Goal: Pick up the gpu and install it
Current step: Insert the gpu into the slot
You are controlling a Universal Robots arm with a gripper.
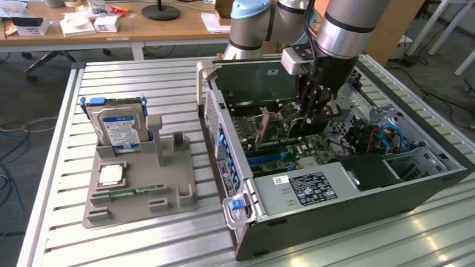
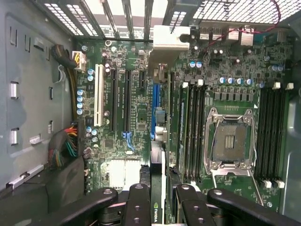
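— Fingers (image 2: 139, 207) are pinching the gpu (image 2: 159, 141) by its two flat sides, aren't they? From where I'm standing the gripper (image 1: 312, 114) is reaching down inside the open computer case (image 1: 334, 211), and the card is hard to make out beneath it.

— Yes, the wrist view is showing it plainly. The jaws are standing narrow, clamped on the card. It is hanging edge-on above the motherboard (image 2: 225, 75), with its silver bracket (image 2: 170, 37) pointing toward the slotted rear wall (image 2: 117, 14).

— How much room is it getting?

— Not much. A blue slot (image 2: 156, 101) is showing just beside its edge, with the long black slots (image 2: 120, 101) on one side and the memory slots (image 2: 190, 132) close on the other. The CPU socket (image 2: 230, 141) is lying further off.

— The exterior view is adding the surroundings. The case is lying with its open side up, and its walls are rising all around the arm. The hard drive (image 1: 119, 130) is standing in the grey holder (image 1: 141, 194) on the slatted table (image 1: 148, 78), well apart on the exterior view's left.
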